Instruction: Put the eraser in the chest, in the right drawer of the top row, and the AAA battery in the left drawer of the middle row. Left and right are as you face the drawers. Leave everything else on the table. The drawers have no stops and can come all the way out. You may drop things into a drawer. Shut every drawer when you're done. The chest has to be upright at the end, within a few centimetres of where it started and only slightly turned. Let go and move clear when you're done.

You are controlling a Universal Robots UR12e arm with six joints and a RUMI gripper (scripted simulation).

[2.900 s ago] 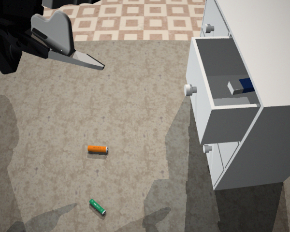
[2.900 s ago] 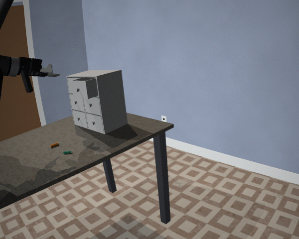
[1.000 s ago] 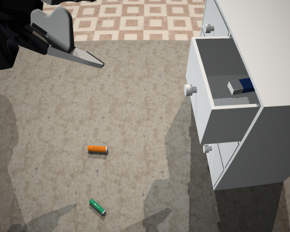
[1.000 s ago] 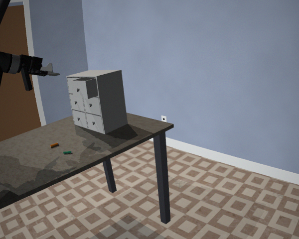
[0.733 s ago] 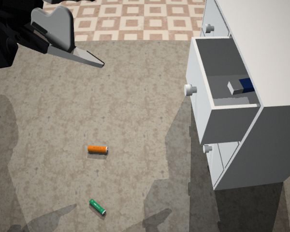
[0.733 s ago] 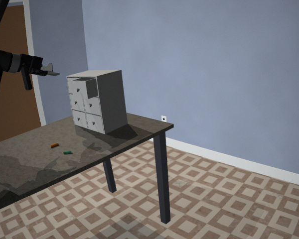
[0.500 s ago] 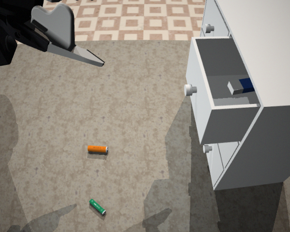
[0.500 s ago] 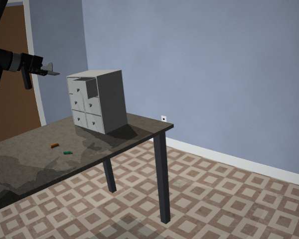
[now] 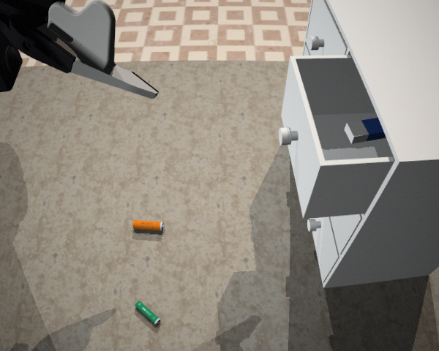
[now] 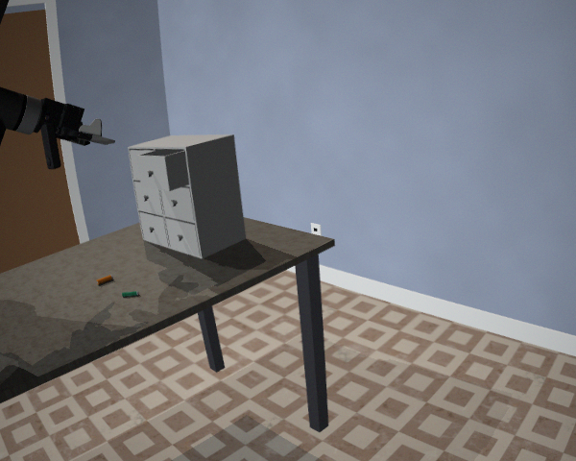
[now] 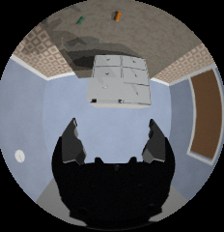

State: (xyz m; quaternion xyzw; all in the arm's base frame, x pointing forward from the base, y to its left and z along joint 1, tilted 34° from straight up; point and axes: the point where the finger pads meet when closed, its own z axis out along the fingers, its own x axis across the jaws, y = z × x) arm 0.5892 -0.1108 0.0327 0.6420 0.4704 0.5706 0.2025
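The white chest [image 9: 401,56] [image 10: 219,198] stands upright on the table [image 9: 99,159] [image 10: 55,287]. Its top right drawer [image 9: 344,189] [image 10: 177,168] is pulled out, and the white and blue eraser [image 9: 363,131] lies inside it. The other drawers are shut. A small green battery [image 9: 147,312] [image 10: 130,294] [image 11: 80,20] and a larger orange battery [image 9: 148,225] [image 10: 105,279] [image 11: 117,15] lie on the table in front of the chest. My gripper [image 9: 148,91] [image 10: 102,140] [image 11: 113,119] is open and empty. It hangs high above the table, level with the chest's top and well away from its front.
The open drawer's knob [image 9: 287,136] sticks out toward the gripper. The table's edge [image 10: 278,262] runs close to the chest's right side. A brown door [image 10: 20,208] is behind the arm.
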